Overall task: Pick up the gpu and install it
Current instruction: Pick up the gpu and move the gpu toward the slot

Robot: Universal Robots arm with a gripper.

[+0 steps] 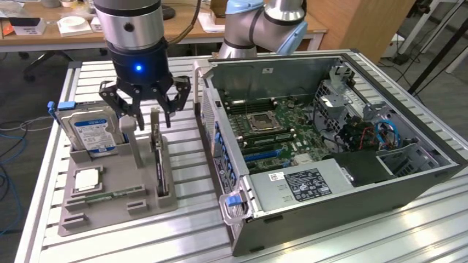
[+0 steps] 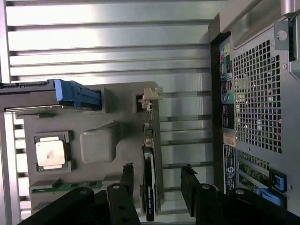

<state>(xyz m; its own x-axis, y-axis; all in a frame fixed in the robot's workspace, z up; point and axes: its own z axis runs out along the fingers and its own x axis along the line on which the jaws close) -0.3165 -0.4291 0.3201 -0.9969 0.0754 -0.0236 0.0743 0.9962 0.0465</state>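
At the exterior view's near left, on the grey holder (image 1: 109,205): gpu (image 1: 158,159), standing on edge in its slot, not yet lifted. Above its far end: gripper (image 1: 148,118), spread wide astride it, contact apparently none, holding nothing. Toward the exterior view's right: open computer case (image 1: 351,186), gpu not fitted; pickup and installation both outstanding.
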